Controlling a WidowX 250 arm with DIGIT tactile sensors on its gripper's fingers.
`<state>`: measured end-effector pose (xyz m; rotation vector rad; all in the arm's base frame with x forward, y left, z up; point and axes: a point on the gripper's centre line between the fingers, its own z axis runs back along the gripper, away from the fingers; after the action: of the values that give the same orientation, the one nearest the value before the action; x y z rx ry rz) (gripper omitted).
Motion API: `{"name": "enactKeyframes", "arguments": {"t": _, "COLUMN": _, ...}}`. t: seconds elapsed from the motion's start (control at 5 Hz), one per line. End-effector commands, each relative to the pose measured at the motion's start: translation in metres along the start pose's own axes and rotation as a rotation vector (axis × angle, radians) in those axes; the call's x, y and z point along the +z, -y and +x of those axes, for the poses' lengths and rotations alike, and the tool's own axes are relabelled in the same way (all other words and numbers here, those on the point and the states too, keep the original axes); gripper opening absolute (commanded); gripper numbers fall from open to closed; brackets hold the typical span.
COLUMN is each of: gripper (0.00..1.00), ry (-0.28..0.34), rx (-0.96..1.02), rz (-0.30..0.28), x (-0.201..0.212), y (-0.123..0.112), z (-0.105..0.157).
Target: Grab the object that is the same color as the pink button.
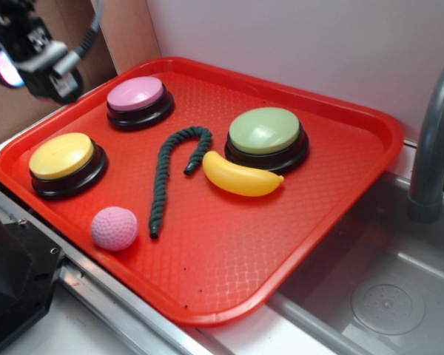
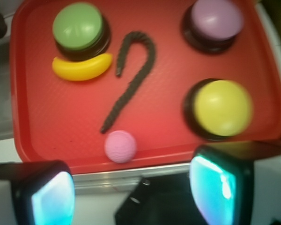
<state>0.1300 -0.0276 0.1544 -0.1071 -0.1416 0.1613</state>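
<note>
A small pink crocheted ball (image 1: 114, 228) lies near the front left edge of the red tray (image 1: 229, 251). In the wrist view the ball (image 2: 120, 146) sits just inside the tray's near rim. The pink button (image 1: 137, 100) stands at the tray's back left and shows in the wrist view (image 2: 213, 22) at the upper right. My gripper (image 1: 18, 55) hangs high at the upper left, off the tray's left side and well away from the ball. In the wrist view my gripper (image 2: 131, 192) is open and empty, its jaws wide apart, short of the tray.
A yellow button (image 1: 65, 161), a green button (image 1: 266, 137), a yellow toy banana (image 1: 240, 177) and a dark green hooked rope (image 1: 170, 174) lie on the tray. A grey faucet (image 1: 433, 140) and a steel sink (image 1: 385, 296) are at the right. A black block (image 1: 7, 288) is at the front left.
</note>
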Motion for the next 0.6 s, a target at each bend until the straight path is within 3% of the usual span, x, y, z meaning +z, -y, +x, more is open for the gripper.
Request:
{"name": "enactKeyframes", "arguments": {"t": 0.0, "gripper": 1.00, "ry": -0.038, "rx": -0.006, "rz": -0.037, "x": -0.055, "y": 0.017, "z": 0.008}}
{"name": "enactKeyframes", "arguments": {"t": 0.4, "gripper": 1.00, "ry": -0.130, "rx": -0.069, "rz": -0.067, "x": -0.096, "y": 0.028, "z": -0.014}}
